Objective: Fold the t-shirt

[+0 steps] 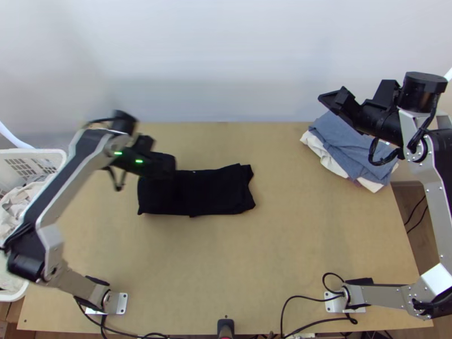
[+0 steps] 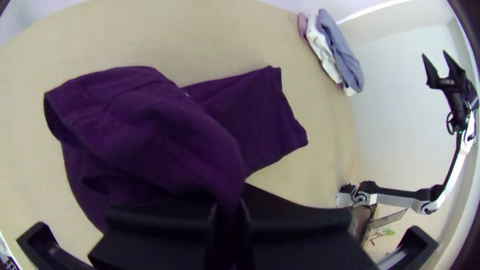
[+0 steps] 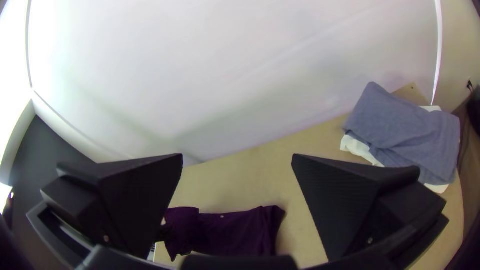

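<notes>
T-shirt (image 1: 214,192) pinched in outstretched left gripper (image 1: 165,168), right gripper (image 1: 332,99) raised high, spread wide

I found the desk (image 1: 271,254) to be of light wood. On it, left of centre, lay the dark t-shirt (image 1: 217,192), folded, partly raised; toward the far right, I noted stacked blue-grey (image 1: 353,148) and white cloths (image 1: 322,153).
</notes>
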